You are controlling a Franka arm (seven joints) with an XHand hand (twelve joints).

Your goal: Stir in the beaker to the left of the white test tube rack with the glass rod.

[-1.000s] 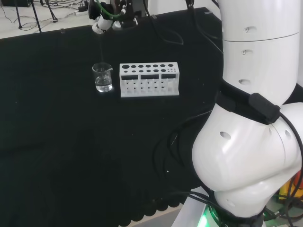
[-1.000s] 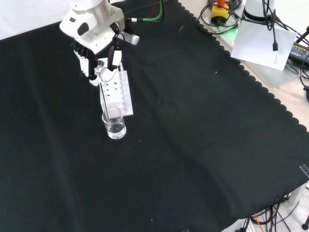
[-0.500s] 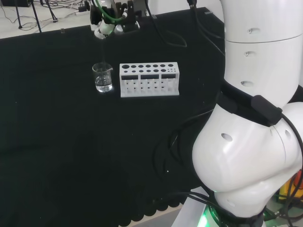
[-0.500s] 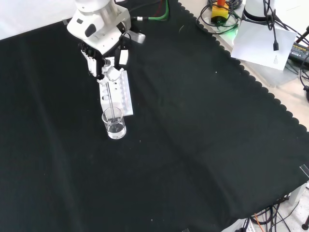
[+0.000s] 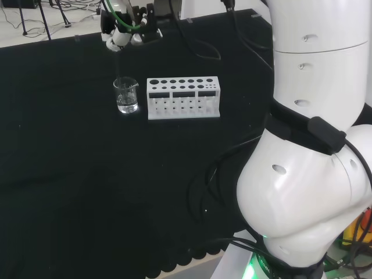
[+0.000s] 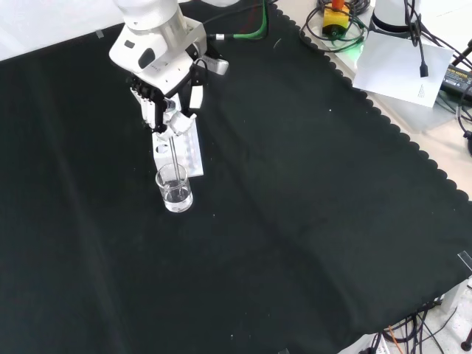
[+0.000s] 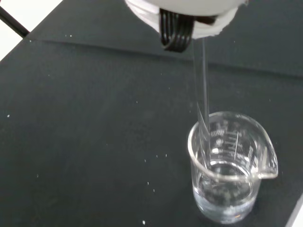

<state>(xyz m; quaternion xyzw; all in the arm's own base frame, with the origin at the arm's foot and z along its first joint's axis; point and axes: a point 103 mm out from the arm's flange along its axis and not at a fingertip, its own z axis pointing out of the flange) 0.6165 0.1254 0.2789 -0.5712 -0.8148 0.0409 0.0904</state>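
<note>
Black cloth (image 6: 310, 221) covers the whole bench, scalloped along its far edge in the front view, with cables and a sheet of white paper (image 6: 402, 63) on the bare bench top beyond it. Small clear beaker (image 6: 174, 187) stands on the cloth, a shallow layer of clear liquid in its bottom; pouring lip and printed scale plain in the wrist view (image 7: 230, 165). White test tube rack (image 5: 183, 97) sits just beside the beaker, to its right in the head view, behind it in the front view, close but apart. Rack's holes look unfilled from above. Hand (image 6: 168, 103) hangs above the beaker and the far end of the rack in the front view, fingers curled downward round the top of the glass rod (image 6: 172, 155). Rod runs nearly upright from the fingers down into the beaker; in the wrist view it (image 7: 202, 85) passes just inside the rim on the side away from the lip, lower end in the glass, whether the tip reaches the liquid I cannot tell. In the head view the hand (image 5: 119, 36) sits up and slightly left of the beaker (image 5: 126, 95), green cable looped at the wrist. Arm's big white links (image 5: 314, 116) stand at that view's right.
</note>
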